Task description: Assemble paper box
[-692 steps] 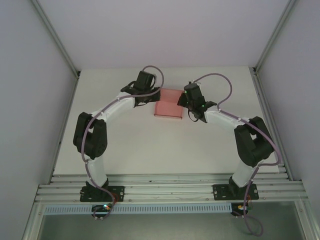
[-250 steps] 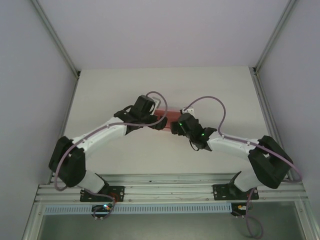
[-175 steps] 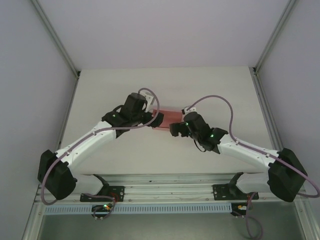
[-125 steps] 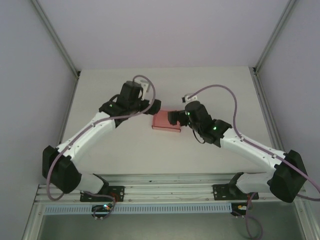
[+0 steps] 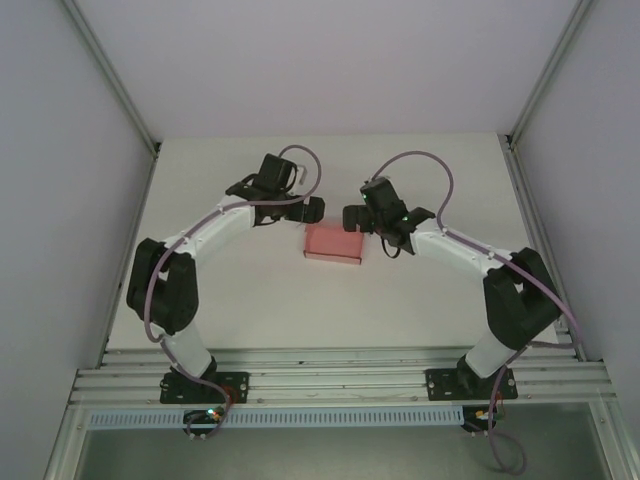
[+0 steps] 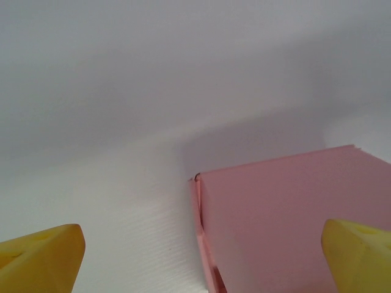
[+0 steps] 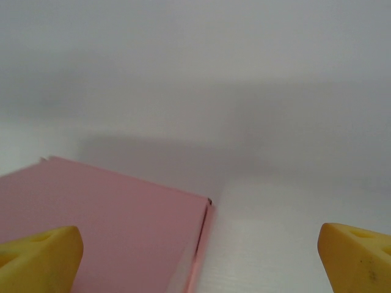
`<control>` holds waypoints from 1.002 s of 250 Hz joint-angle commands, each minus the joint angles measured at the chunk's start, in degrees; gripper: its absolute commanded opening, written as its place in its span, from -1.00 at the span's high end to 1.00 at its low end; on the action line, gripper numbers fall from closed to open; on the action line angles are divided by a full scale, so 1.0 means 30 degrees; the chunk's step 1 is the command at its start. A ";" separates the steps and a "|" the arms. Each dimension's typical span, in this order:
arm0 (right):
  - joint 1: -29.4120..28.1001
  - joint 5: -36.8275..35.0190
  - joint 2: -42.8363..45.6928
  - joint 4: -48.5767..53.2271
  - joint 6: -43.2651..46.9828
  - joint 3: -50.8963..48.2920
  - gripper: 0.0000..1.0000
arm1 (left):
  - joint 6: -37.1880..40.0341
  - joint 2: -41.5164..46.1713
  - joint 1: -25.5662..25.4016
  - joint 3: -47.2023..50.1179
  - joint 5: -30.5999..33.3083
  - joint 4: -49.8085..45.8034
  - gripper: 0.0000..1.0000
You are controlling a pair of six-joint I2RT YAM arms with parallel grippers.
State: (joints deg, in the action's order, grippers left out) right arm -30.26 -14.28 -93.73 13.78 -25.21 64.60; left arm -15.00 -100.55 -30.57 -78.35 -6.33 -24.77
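Observation:
The paper box (image 5: 334,243) is a small closed pink rectangular box lying flat on the white table (image 5: 250,290). My left gripper (image 5: 310,211) hovers just behind the box's far left corner, open and holding nothing. My right gripper (image 5: 353,218) hovers at the far right corner, also open and empty. In the left wrist view the box (image 6: 287,226) fills the lower right between wide-apart yellow fingertips (image 6: 43,253). In the right wrist view the box (image 7: 104,226) lies at the lower left, with one yellow fingertip (image 7: 357,250) far off over bare table.
White walls enclose the table on three sides, with metal corner posts (image 5: 110,75) at the back. An aluminium rail (image 5: 340,380) carrying both arm bases runs along the near edge.
Both arms have drawn back from over the box and folded up. The grippers now sit at its far corners, and the box is uncovered. It has barely moved.

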 commanded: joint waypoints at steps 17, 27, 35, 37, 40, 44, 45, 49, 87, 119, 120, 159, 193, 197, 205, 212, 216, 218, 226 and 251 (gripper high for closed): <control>-0.0092 0.1267 -0.0559 -0.0071 -0.1555 -0.1416 -0.99 | -0.0513 0.0055 0.0213 0.1600 -0.1703 0.0707 -1.00; -0.0079 0.1339 -0.0700 -0.0168 -0.1771 -0.1659 -0.99 | -0.0592 0.0004 0.0257 0.1902 -0.1914 0.0922 -1.00; -0.0079 0.1392 -0.0838 -0.0186 -0.1835 -0.1817 -0.99 | -0.0646 -0.0123 0.0277 0.2086 -0.2089 0.1041 -1.00; -0.0086 0.1385 -0.0873 -0.0196 -0.1876 -0.1831 -0.99 | -0.0651 -0.0161 0.0284 0.2112 -0.2119 0.1085 -1.00; -0.0080 0.1387 -0.0917 -0.0188 -0.1937 -0.1865 -0.99 | -0.0674 -0.0198 0.0297 0.2160 -0.2158 0.1103 -1.00; -0.0101 0.1417 -0.0973 -0.0197 -0.2002 -0.1942 -0.99 | -0.0698 -0.0283 0.0315 0.2206 -0.2169 0.1102 -1.00; -0.0090 0.1419 -0.0992 -0.0198 -0.2014 -0.1967 -0.99 | -0.0705 -0.0302 0.0315 0.2208 -0.2183 0.1135 -1.00; -0.0096 0.1447 -0.1056 -0.0243 -0.2065 -0.2071 -0.99 | -0.0737 -0.0413 0.0345 0.2251 -0.2219 0.1154 -1.00; -0.0097 0.1451 -0.1505 -0.1028 -0.2464 -0.3042 -0.99 | -0.1047 -0.1043 0.0561 0.2529 -0.3164 0.1905 -1.00; -0.0083 0.1272 -0.1617 -0.1689 -0.2664 -0.3686 -0.99 | -0.1271 -0.1409 0.0638 0.2630 -0.3989 0.2660 -0.95; -0.0081 0.1259 -0.1637 -0.1691 -0.2682 -0.3703 -0.99 | -0.1269 -0.1421 0.0623 0.2625 -0.4001 0.2661 -0.95; -0.0081 0.1391 -0.1366 -0.2299 -0.2453 -0.4092 -0.99 | -0.1186 -0.2224 0.0754 0.2331 -0.4629 0.2867 -0.66; -0.0103 0.1680 -0.0624 -0.2848 -0.2406 -0.4286 -0.99 | -0.1537 -0.2884 0.0952 0.2400 -0.5821 0.3562 -0.50; -0.0092 0.1712 -0.0531 -0.2954 -0.2419 -0.4320 -0.99 | -0.1605 -0.2919 0.0978 0.2454 -0.5974 0.3669 -0.49; -0.0087 0.1769 -0.0336 -0.3086 -0.2501 -0.4362 -0.99 | -0.1774 -0.3050 0.1046 0.2591 -0.6262 0.3971 -0.47; -0.0082 0.1773 -0.0189 -0.3143 -0.2548 -0.4365 -0.99 | -0.1898 -0.3106 0.1107 0.2739 -0.6503 0.4202 -0.40; -0.0101 0.1773 -0.0127 -0.3133 -0.2578 -0.4339 -0.99 | -0.1976 -0.3140 0.1129 0.2808 -0.6634 0.4383 -0.35; -0.0085 0.1751 -0.0087 -0.3152 -0.2581 -0.4329 -0.99 | -0.2009 -0.3157 0.1134 0.2835 -0.6705 0.4470 -0.33; -0.0084 0.1704 0.0031 -0.3144 -0.2649 -0.4308 -0.99 | -0.2145 -0.3217 0.1165 0.2965 -0.6893 0.4735 -0.27; -0.0094 0.1741 0.0175 -0.3188 -0.3001 -0.4394 -0.99 | -0.2405 -0.3336 0.1210 0.3241 -0.7477 0.5313 0.09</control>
State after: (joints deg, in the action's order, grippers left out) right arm -30.26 -9.56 -95.35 4.47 -32.27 51.90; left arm -20.40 -109.80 -27.49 -70.00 -24.40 -12.40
